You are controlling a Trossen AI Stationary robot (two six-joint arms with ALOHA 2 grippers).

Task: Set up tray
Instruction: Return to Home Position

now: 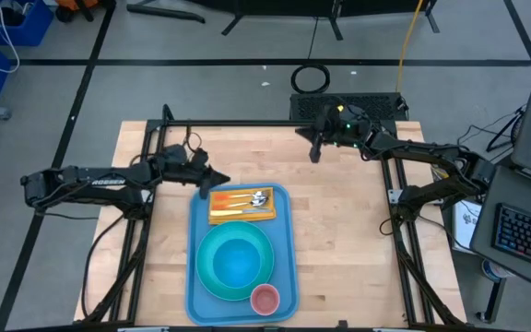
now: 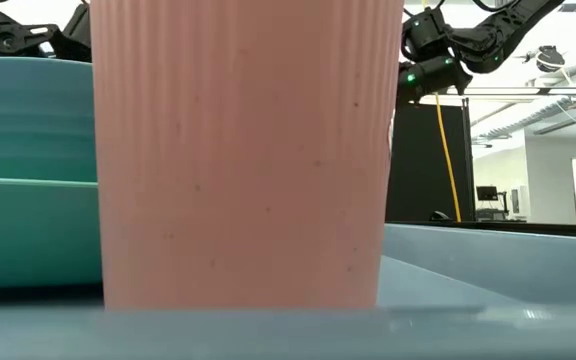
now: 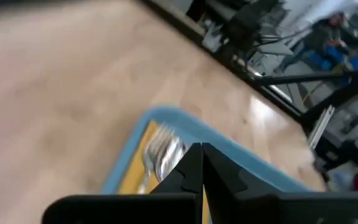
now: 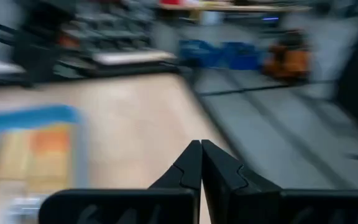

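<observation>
Low view is almost filled by the pink cup (image 2: 243,150), which hides most of what sits behind it. From above, the light-blue tray (image 1: 288,242), rounded and rimmed, lies mid-table. The left gripper (image 1: 219,181) hovers by the tray's yellow napkin (image 1: 216,196) corner. The right gripper (image 1: 314,151) hangs well beyond that end. Both are pinched closed and empty.

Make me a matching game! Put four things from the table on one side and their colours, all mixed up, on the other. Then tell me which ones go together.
Things:
1. tray
2. plate
3. cup
4. napkin

Colours:
A. pink
B. yellow
C. light blue
D. turquoise

Right pairs: 1-C, 2-D, 3-A, 4-B.
</observation>
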